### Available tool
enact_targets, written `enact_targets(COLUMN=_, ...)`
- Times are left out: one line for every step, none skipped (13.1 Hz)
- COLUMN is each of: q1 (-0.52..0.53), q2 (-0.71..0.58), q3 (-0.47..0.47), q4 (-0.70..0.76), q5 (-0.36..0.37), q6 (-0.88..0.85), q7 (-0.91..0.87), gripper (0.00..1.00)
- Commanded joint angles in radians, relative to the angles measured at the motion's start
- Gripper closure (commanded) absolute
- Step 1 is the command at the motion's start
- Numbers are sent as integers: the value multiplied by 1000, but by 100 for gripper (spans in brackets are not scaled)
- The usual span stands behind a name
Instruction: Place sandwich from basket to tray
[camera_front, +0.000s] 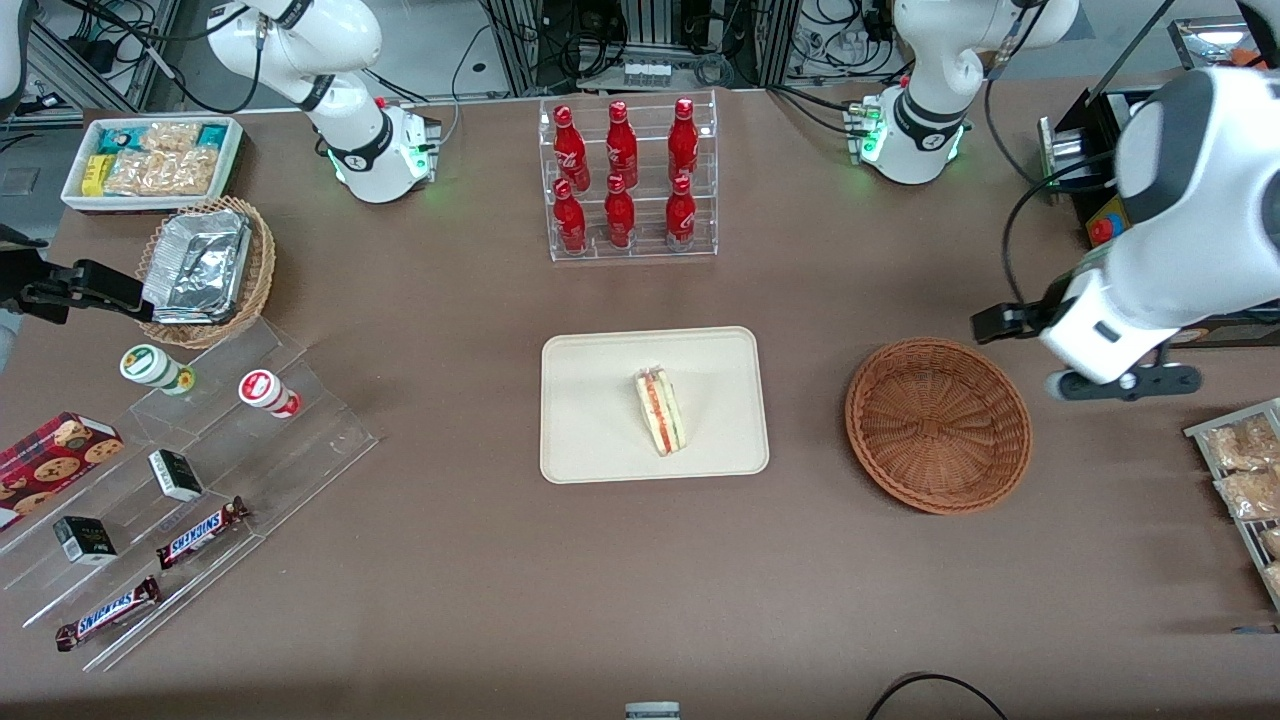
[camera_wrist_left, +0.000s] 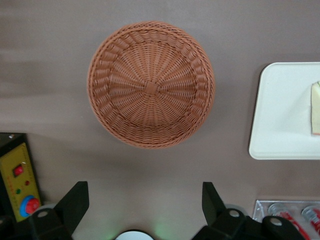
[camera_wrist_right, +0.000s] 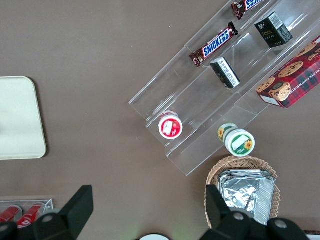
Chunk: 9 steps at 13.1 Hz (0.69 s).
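On the tray (camera_front: 590, 440) lies one sandwich (camera_front: 660, 411); beside it, the basket (camera_front: 938, 425) holds nothing. Above the basket, the gripper (camera_wrist_left: 145, 202) hangs wide, holding nothing.

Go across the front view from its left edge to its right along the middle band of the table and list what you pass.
Wicker basket with foil containers → tray → sandwich lying on the tray → basket, nothing in it → claw, open and holding nothing, raised above the table beside the basket.

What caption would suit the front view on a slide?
Sandwich lies on the tray, basket empty beside it, open gripper raised toward the working arm's end.
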Motion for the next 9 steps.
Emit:
enact_targets(q1=118, q2=-83, q3=-93, q4=-38, q5=-10, q6=-50, q7=90, gripper=0)
enact_targets(q1=138, q2=-102, q3=-104, q4=-41, q5=-9, q6=-60, q7=110, gripper=0)
enact_targets(q1=166, q2=-119, q3=-127, q4=-41, q5=-10, q6=-76, q7=125, gripper=0)
enact_targets(q1=197, q2=-136, q3=-153, q4=-41, q5=-10, q6=-86, q7=133, gripper=0)
enact_targets(q1=198, q2=-147, q3=-153, q4=-41, q5=-9, q6=-87, q7=135, gripper=0)
enact_targets(q1=197, q2=-153, q3=-153, q4=-39, q5=-9, q6=-89, q7=145, gripper=0)
enact_targets(q1=191, q2=-159, q3=-148, q4=-36, q5=-7, q6=-98, q7=149, gripper=0)
enact_targets(q1=189, q2=-161, q3=-147, q4=-35, q5=-6, q6=-100, q7=149, gripper=0)
enact_targets(q1=186, q2=-161, q3=-144, q4=-33, q5=-4, q6=-98, q7=149, gripper=0)
